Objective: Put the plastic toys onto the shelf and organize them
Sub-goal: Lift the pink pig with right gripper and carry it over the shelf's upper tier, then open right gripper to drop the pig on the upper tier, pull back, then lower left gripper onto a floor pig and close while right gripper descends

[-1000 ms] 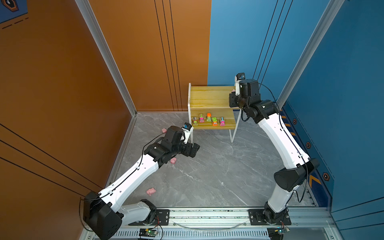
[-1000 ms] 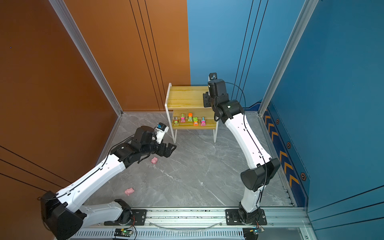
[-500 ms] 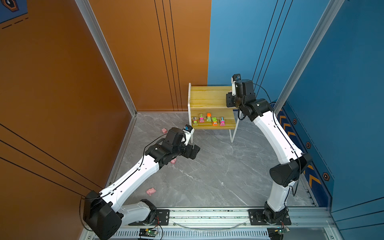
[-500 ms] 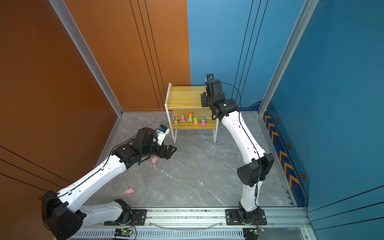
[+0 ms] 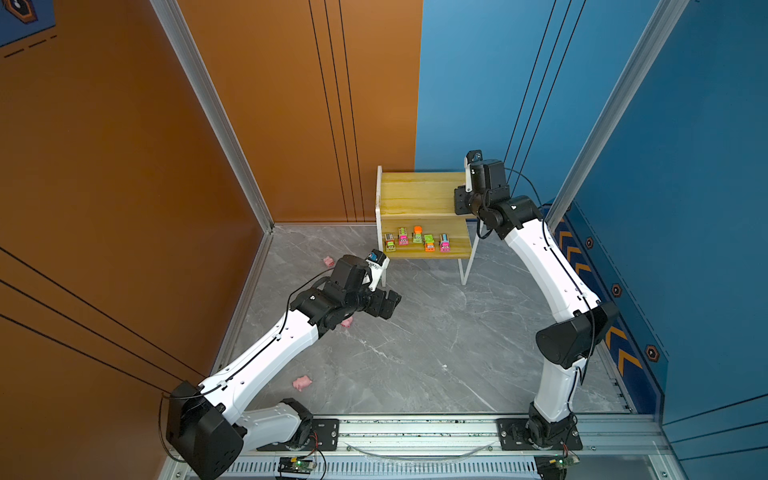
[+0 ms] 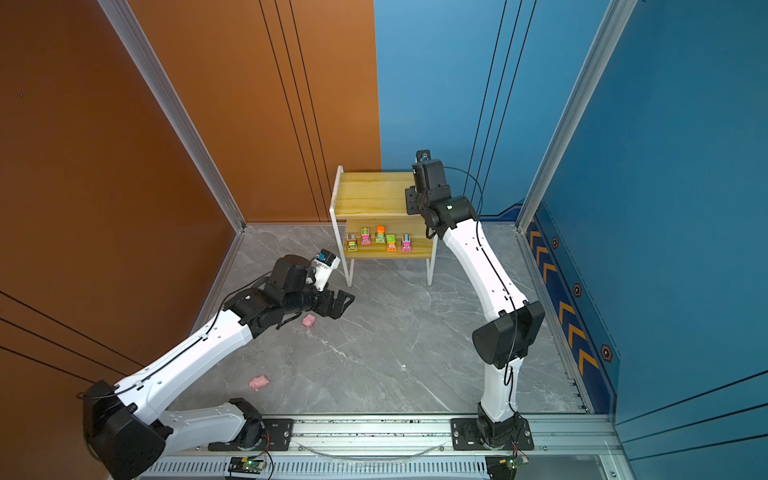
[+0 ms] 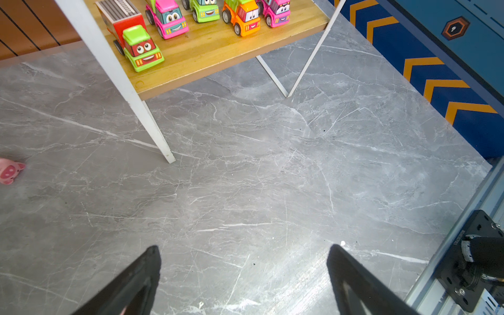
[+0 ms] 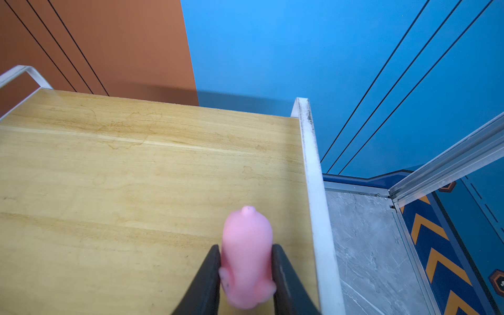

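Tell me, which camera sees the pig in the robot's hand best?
The right wrist view: the pink pig is low in it, squeezed between the right hand's fingers over the shelf's top board. Both top views hide it behind the arm; the left wrist view misses it.

A grey marble-patterned bench (image 5: 415, 353) is seen enclosed by orange wall panels (image 5: 124, 166) and blue wall panels (image 5: 685, 166), with an aluminium rail (image 5: 415, 432) fixed along its near edge.

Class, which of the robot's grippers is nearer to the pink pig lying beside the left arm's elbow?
Left. The left gripper hovers open just beside that pig; the right gripper is up over the shelf.
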Controlling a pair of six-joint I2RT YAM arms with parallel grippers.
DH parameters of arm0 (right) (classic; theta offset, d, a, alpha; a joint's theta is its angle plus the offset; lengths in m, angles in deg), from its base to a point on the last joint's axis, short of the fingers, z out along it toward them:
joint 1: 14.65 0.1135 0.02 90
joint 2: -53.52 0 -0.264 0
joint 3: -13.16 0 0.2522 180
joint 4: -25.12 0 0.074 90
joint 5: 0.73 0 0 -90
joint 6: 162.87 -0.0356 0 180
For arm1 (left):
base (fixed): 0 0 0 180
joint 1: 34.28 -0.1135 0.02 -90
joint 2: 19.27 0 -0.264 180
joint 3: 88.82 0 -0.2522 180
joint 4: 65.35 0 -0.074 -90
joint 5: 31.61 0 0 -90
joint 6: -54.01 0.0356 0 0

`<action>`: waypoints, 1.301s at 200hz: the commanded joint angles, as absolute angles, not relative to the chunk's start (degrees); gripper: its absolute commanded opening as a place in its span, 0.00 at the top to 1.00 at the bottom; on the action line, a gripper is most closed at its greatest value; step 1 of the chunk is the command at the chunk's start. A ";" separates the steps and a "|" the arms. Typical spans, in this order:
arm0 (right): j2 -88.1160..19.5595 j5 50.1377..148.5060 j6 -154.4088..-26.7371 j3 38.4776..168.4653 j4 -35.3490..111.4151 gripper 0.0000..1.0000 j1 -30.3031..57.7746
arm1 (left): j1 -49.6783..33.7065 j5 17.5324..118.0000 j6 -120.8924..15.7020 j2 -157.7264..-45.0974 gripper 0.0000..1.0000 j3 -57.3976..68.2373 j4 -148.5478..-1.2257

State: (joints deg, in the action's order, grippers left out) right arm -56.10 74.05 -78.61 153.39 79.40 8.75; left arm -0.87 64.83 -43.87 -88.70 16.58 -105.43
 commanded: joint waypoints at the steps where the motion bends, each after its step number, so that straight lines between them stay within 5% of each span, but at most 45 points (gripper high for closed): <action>1: -57.18 73.93 -78.49 155.65 81.04 0.67 8.21 | -0.61 66.26 -43.46 -88.09 0.04 17.26 -104.15; 104: -57.33 74.87 -77.69 159.37 81.07 0.45 7.94 | -2.77 66.36 -44.33 -87.66 0.04 17.65 -103.56; 154: -49.31 75.70 -76.79 157.85 80.69 0.32 9.27 | -6.14 61.40 -47.84 -85.08 0.00 17.72 -105.54; 204: -24.28 74.26 -77.25 123.79 66.31 0.17 17.56 | -14.96 54.01 -57.34 -81.01 0.01 22.80 -114.53; 260: -2.90 74.30 -88.13 86.68 55.52 0.16 31.98 | -17.01 49.68 -63.78 -88.58 0.00 27.17 -118.92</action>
State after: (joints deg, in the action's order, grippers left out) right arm -6.44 74.44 -81.52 98.25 61.60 27.26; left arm -16.47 52.53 -59.63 -84.65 25.52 -115.40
